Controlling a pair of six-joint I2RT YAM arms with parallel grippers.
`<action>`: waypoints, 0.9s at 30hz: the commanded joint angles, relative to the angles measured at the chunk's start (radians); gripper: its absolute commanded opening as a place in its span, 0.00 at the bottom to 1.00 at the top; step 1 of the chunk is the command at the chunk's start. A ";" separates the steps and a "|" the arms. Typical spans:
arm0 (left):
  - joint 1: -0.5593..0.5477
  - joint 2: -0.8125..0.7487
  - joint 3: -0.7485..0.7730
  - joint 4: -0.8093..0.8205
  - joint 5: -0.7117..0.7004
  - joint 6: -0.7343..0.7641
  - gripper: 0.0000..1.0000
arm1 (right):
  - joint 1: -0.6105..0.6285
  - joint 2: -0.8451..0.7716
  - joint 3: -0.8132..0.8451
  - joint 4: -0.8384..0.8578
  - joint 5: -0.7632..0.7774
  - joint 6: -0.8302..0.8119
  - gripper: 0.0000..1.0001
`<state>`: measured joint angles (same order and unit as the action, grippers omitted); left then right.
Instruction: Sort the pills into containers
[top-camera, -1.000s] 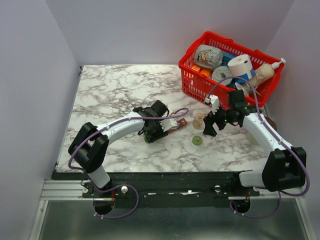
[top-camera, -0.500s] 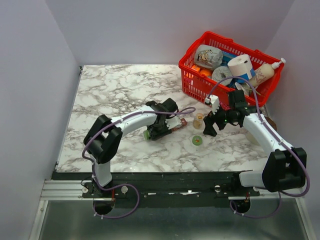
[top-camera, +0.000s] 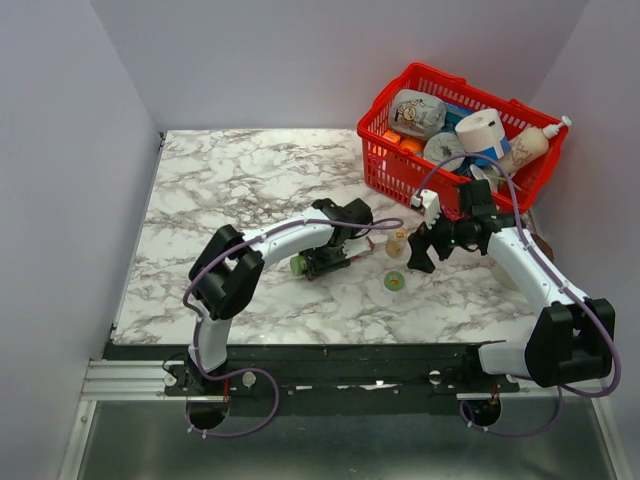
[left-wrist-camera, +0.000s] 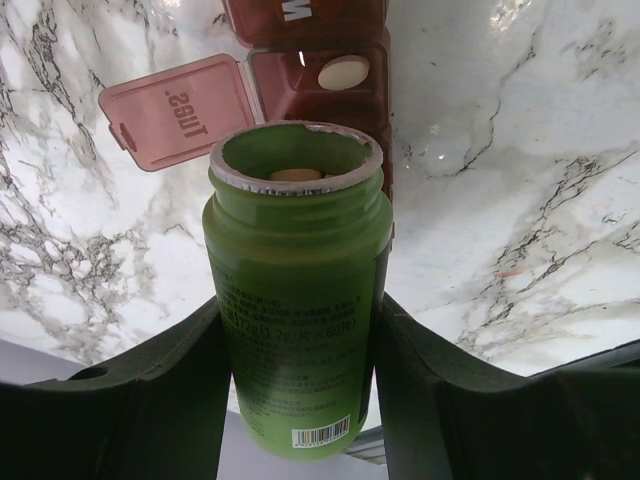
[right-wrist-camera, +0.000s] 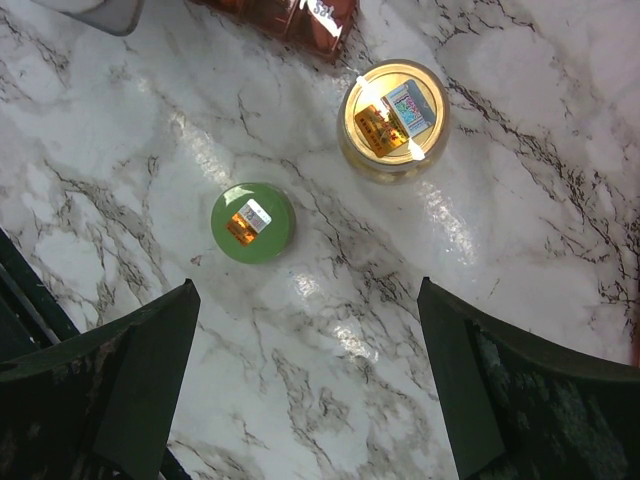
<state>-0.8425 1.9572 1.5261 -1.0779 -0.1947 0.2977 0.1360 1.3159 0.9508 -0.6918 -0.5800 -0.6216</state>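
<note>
My left gripper (left-wrist-camera: 300, 310) is shut on an open green pill bottle (left-wrist-camera: 295, 270), tipped with its mouth over the reddish-brown pill organiser strip (left-wrist-camera: 372, 95). A pale pill (left-wrist-camera: 296, 175) lies at the bottle's mouth. Another pill (left-wrist-camera: 343, 72) lies in an open cell beside the raised "TUES" lid (left-wrist-camera: 178, 112). In the top view the left gripper (top-camera: 322, 260) covers most of the strip. My right gripper (right-wrist-camera: 308, 300) is open and empty above the table, near the green cap (right-wrist-camera: 253, 222).
A small amber bottle (right-wrist-camera: 393, 118) stands by the strip's end, also seen from above (top-camera: 398, 243). The green cap (top-camera: 395, 281) lies in front of it. A red basket (top-camera: 385, 165) full of items is at the back right.
My left gripper has turned with the green bottle, tilting it over the organiser strip. The right arm has not moved.
</note>
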 joint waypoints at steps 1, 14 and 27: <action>-0.027 0.034 0.032 -0.068 -0.083 -0.012 0.00 | -0.009 -0.023 0.014 -0.018 0.000 -0.010 1.00; -0.078 0.104 0.097 -0.094 -0.189 -0.006 0.00 | -0.012 -0.033 0.013 -0.023 -0.006 -0.013 1.00; -0.076 0.079 0.098 -0.082 -0.184 -0.009 0.00 | -0.016 -0.032 0.013 -0.023 -0.007 -0.015 1.00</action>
<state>-0.9127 2.0449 1.6062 -1.1496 -0.3458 0.2897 0.1287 1.2991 0.9508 -0.6987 -0.5804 -0.6292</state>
